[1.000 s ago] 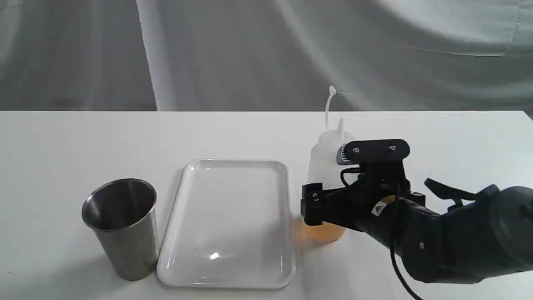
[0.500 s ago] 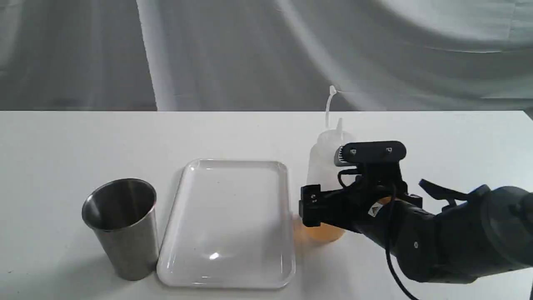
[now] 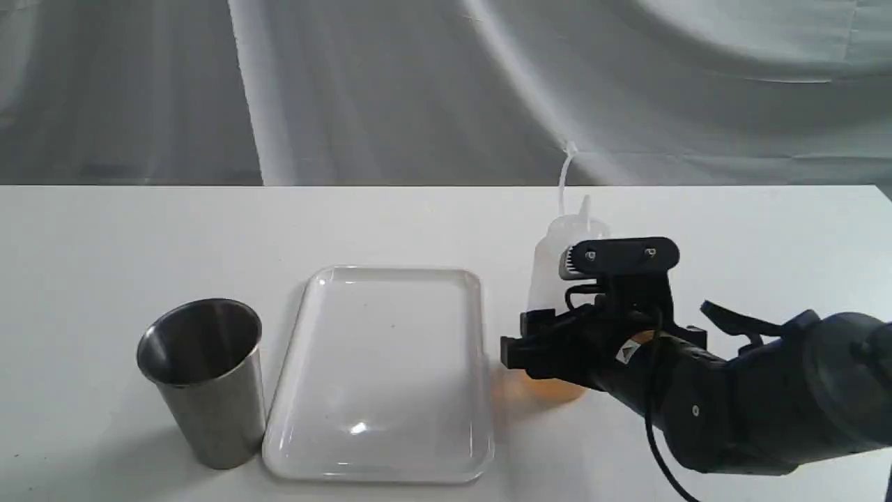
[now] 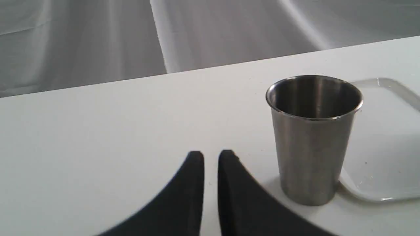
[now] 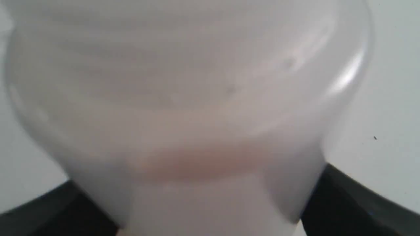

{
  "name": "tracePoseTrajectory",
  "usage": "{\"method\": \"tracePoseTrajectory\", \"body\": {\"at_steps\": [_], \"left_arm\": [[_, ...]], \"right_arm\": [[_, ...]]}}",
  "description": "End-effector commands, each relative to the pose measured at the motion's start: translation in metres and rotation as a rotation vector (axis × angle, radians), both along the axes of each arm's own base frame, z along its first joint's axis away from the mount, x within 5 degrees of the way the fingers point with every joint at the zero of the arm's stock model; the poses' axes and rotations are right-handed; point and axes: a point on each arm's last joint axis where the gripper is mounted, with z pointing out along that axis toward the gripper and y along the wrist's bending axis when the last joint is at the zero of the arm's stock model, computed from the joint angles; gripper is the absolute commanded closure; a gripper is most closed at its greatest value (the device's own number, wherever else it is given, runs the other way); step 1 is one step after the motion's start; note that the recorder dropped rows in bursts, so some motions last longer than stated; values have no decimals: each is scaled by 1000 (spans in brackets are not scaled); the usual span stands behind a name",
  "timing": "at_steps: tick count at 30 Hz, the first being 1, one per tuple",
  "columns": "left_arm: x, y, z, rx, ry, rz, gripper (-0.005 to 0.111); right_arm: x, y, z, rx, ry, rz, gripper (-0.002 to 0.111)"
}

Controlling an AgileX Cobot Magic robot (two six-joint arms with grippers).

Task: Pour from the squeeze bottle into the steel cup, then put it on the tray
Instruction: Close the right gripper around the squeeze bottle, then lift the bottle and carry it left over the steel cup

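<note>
Three task items are seen on the white table (image 3: 104, 244): the steel cup (image 3: 202, 383) at the left of the exterior view, the tray (image 3: 383, 348) just beside it toward the middle, and the squeeze bottle (image 3: 549, 275) close to the tray's right edge but apart from it. The bottle is stood upright on the table with its nozzle up, and amber liquid is visible in its lower part. It is clasped low on its body by the right gripper (image 3: 524, 341). In the right wrist view the bottle (image 5: 183, 98) fills the frame, and the right gripper (image 5: 203, 209) has one dark finger pressed against each of its sides. In the left wrist view the left gripper (image 4: 211, 155) is held well above bare table, its jaws drawn to a narrow slit with nothing between them. The cup (image 4: 311, 147) is seen near it, upright and empty, with a corner of the tray (image 4: 377, 147) behind the cup's base.
</note>
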Motion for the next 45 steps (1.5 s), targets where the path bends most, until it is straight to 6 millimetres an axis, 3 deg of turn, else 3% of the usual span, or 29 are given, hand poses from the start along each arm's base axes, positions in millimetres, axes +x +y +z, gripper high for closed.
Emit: {"method": "tracePoseTrajectory", "body": {"at_steps": [1,12,23,26,31,37,41,45], "left_arm": [[0,0,-1,-2,-7,-3,98],[0,0,-1,-2,-7,-3,98],[0,0,-1,-2,-7,-3,98],[0,0,-1,-2,-7,-3,98],[0,0,-1,-2,-7,-3,98],[0,0,-1,-2,-7,-3,98],[0,0,-1,-2,-7,-3,98],[0,0,-1,-2,-7,-3,98]], "right_arm": [[0,4,8,5,-19,12,66],[-9,6,60,44,-89,64,66],[-33,10,110,-128,-119,332,66],[-36,13,119,-194,-44,412,66],[-23,28,157,-244,-36,435,66],[-16,56,205,-442,-74,440,66],[-11,80,214,-535,-73,442,66],[-5,108,206,-643,-52,471,66]]}}
